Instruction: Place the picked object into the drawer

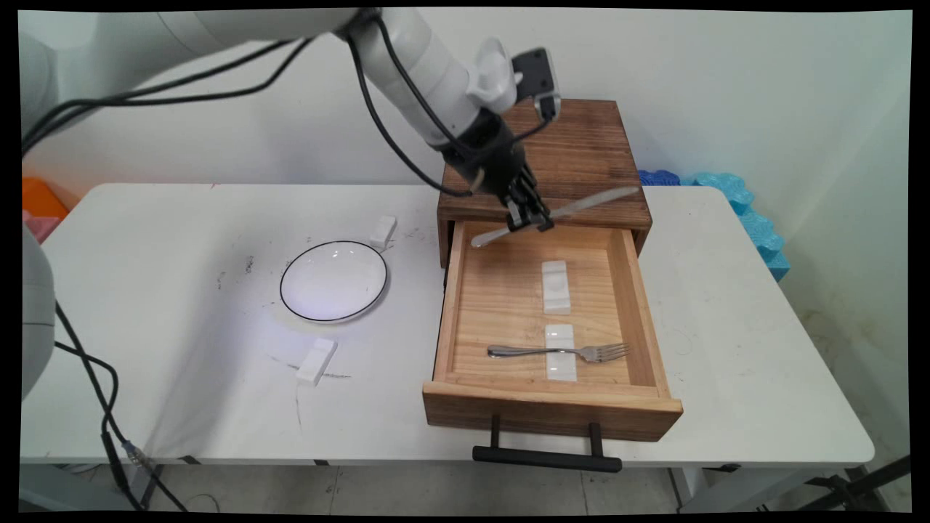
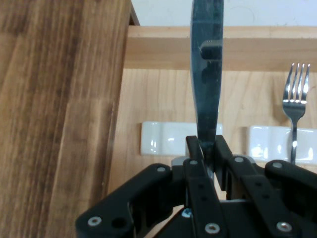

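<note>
My black gripper (image 1: 529,218) is shut on a metal table knife (image 1: 581,205) near its middle, holding it tilted above the back of an open wooden drawer (image 1: 458,290). In the hand view the knife blade (image 2: 207,74) rises straight up from between my fingertips (image 2: 195,148). Inside the drawer lie two white cutlery rests: one bare (image 1: 556,287) under the knife, the other (image 1: 560,363) with a silver fork (image 1: 559,352) laid across it. The hand view shows both rests (image 2: 168,138) (image 2: 277,144) and the fork's tines (image 2: 296,84).
The drawer belongs to a dark wooden cabinet (image 1: 581,152) at the table's back. A white plate with a black rim (image 1: 333,280) sits left of the drawer, with two more white rests (image 1: 383,231) (image 1: 317,361) beside it. Blue foam (image 1: 741,203) lies at the far right.
</note>
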